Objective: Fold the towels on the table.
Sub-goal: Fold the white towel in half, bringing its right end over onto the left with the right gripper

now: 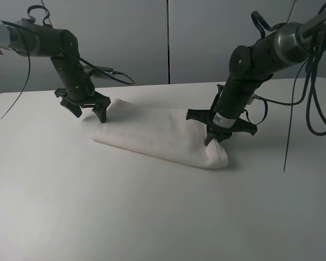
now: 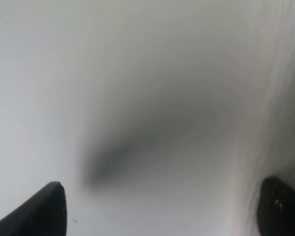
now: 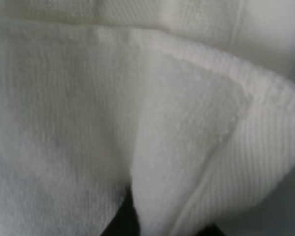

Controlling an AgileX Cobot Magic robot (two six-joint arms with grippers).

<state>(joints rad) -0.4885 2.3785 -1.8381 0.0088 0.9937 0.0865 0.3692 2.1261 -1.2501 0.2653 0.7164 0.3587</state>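
Observation:
A white terry towel (image 1: pixel 163 138) lies folded in a long strip across the middle of the white table (image 1: pixel 152 217). My right gripper (image 1: pixel 211 141) is down on the strip's right end and shut on a pinch of cloth. In the right wrist view the towel (image 3: pixel 137 113) fills the frame, with a ribbed hem folded over and a dark fingertip (image 3: pixel 119 222) just showing. My left gripper (image 1: pixel 91 116) stands open just above the towel's far left corner, holding nothing. Its two dark fingertips (image 2: pixel 46 211) frame blurred tabletop in the left wrist view, where the towel's edge (image 2: pixel 290 98) runs along one side.
Black cables (image 1: pixel 315 92) hang from the right arm down toward the table's back right. Behind the table stands a grey wall (image 1: pixel 168 38). The table's far edge (image 1: pixel 152 86) runs close behind both arms.

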